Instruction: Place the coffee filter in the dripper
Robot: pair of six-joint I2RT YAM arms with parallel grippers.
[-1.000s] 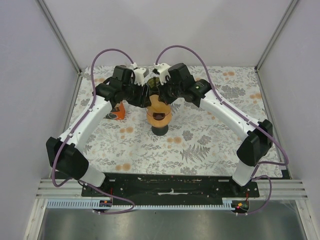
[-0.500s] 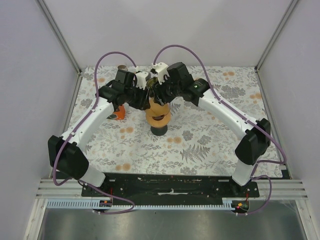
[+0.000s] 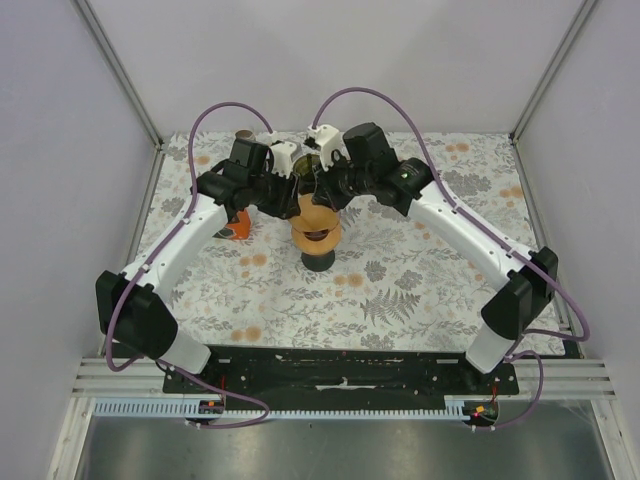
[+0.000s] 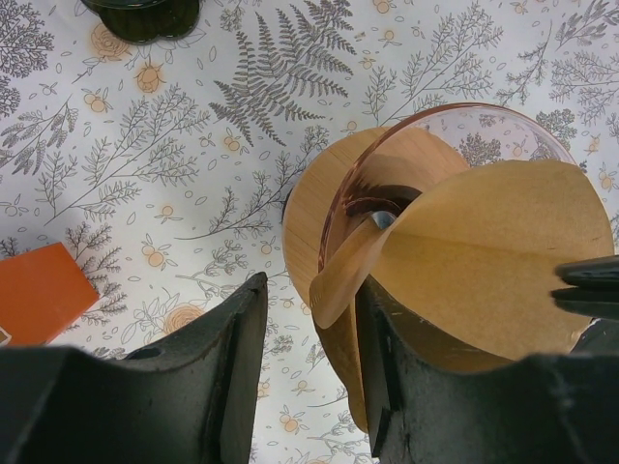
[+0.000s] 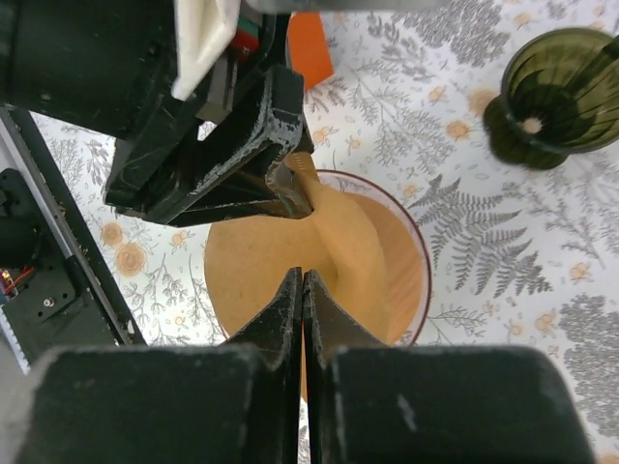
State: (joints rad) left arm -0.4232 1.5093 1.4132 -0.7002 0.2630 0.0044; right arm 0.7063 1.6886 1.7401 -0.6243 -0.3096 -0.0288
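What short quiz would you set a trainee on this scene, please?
1. True or false: the right fingers are shut on the coffee filter.
2. Which thing stands on the table apart from the dripper? A) a green glass vessel B) a white mug C) a metal spoon
3. Does the coffee filter sit fully down inside the dripper, yes or no?
Key: 1 false; 2 A; 3 no, it rises above the rim.
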